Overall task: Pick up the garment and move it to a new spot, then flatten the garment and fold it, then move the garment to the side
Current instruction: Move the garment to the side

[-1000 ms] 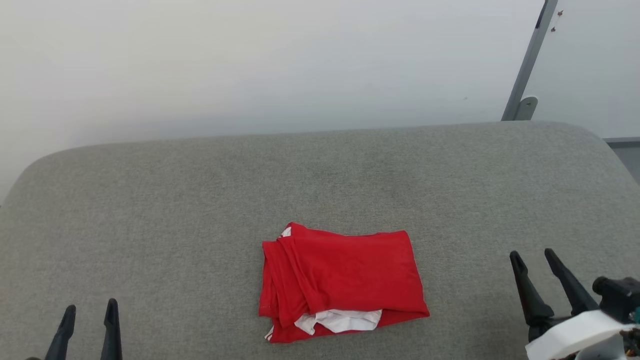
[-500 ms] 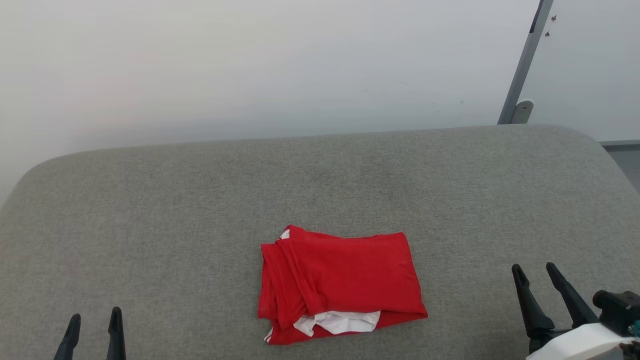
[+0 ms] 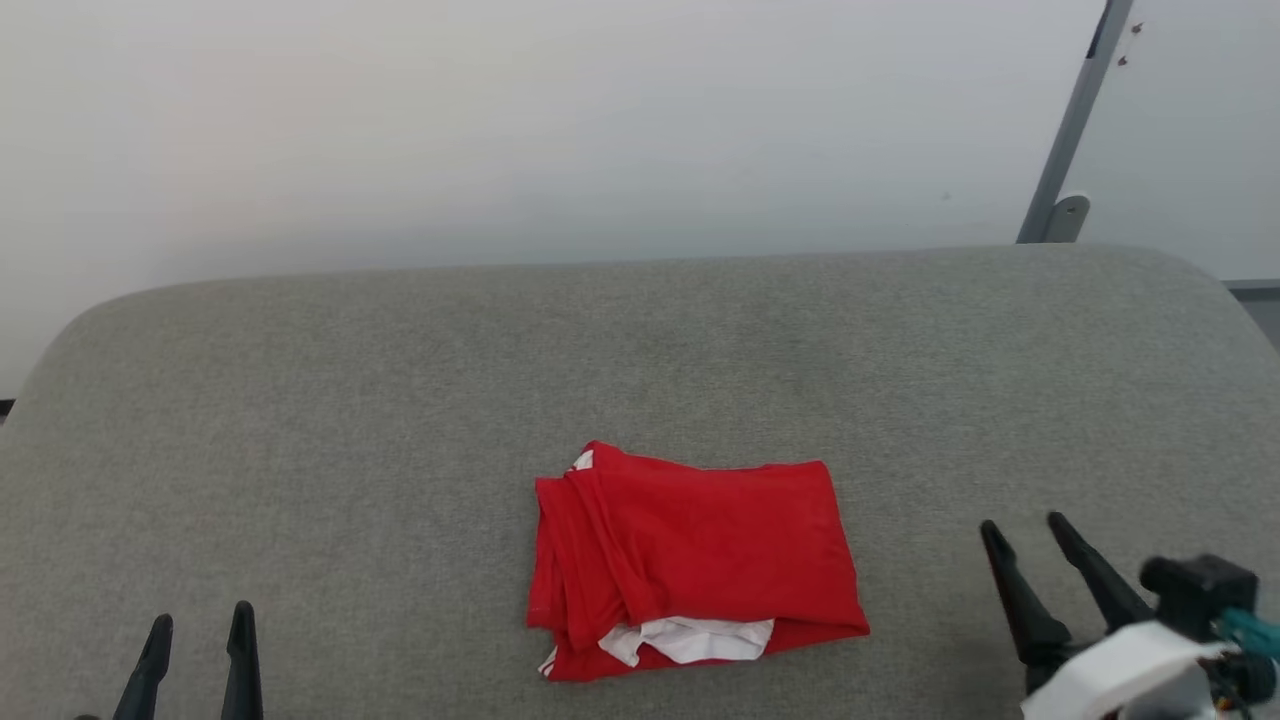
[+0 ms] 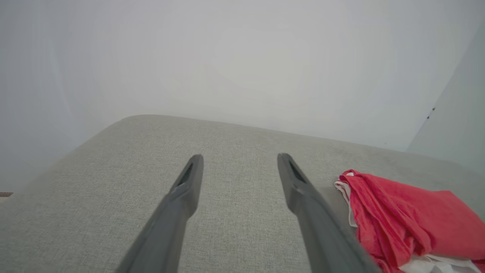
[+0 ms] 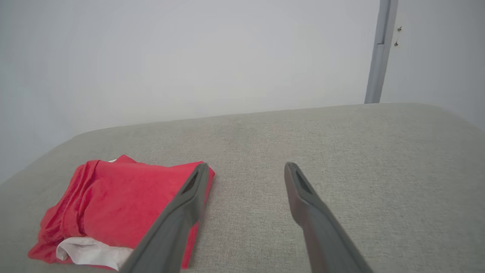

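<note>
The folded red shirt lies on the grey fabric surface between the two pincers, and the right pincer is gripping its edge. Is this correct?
Not quite: the right pincer grips nothing. The head view shows it open and apart from the red shirt, which lies folded on the grey fabric surface between it and the left pincer.

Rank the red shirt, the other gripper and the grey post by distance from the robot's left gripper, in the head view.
From the left gripper:
1. the garment, middle of the cushion
2. the right gripper, lower right
3. the grey post, far right, behind the cushion
</note>
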Motion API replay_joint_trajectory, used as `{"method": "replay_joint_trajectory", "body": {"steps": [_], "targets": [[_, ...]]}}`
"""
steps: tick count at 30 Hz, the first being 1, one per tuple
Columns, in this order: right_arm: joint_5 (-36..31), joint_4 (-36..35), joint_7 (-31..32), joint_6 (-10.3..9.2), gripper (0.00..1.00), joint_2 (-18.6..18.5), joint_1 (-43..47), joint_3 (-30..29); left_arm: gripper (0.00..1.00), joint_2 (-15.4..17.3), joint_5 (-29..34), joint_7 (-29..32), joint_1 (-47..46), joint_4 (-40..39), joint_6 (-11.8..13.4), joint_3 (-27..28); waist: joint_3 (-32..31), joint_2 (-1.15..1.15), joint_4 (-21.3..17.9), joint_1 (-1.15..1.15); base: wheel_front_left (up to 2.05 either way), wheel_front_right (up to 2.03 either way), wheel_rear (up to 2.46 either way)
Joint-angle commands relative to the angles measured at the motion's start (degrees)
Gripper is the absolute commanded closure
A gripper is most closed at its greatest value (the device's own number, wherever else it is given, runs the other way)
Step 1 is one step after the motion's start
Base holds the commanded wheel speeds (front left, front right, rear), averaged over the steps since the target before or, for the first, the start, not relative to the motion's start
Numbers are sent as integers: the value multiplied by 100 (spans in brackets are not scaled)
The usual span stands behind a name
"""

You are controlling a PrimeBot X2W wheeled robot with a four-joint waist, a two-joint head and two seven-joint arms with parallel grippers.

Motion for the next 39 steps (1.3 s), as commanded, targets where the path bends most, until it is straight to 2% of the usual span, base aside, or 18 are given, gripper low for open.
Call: {"method": "replay_joint_trajectory", "body": {"steps": [1,10,22,23,30,36,38,39], "targets": [[105,34,126,0,0,-11,-121,65,0,28,7,-26,-90,-22,-19,-13,32,0,45,0,0,0,0],[604,250,1432,0,0,-286,-920,705,0,1,-45,-26,-250,-15,-19,-97,233,0,393,0,0,0,0],[1014,624,3591,0,0,-584,-1836,1200,0,12,-100,-26,-650,2,-19,-346,827,0,920,0,0,0,0],[1014,624,3591,0,0,-584,-1836,1200,0,12,-100,-26,-650,2,-19,-346,827,0,920,0,0,0,0],[1177,834,4788,0,0,-572,-2209,1458,0,-5,-166,-26,-957,65,-19,-522,1182,0,1154,0,0,0,0],[1327,1279,5700,1,0,-330,-2280,1773,0,-8,-207,-26,-1176,146,-19,-652,1346,0,1276,0,0,0,0],[1347,1288,5828,2,0,-305,-2309,1892,0,-13,-229,-26,-1234,163,-19,-681,1380,0,1296,0,0,0,0],[1334,1232,5871,4,60,-319,-2333,1979,0,-15,-235,-26,-1252,178,-19,-700,1390,0,1303,0,0,0,0]]}}
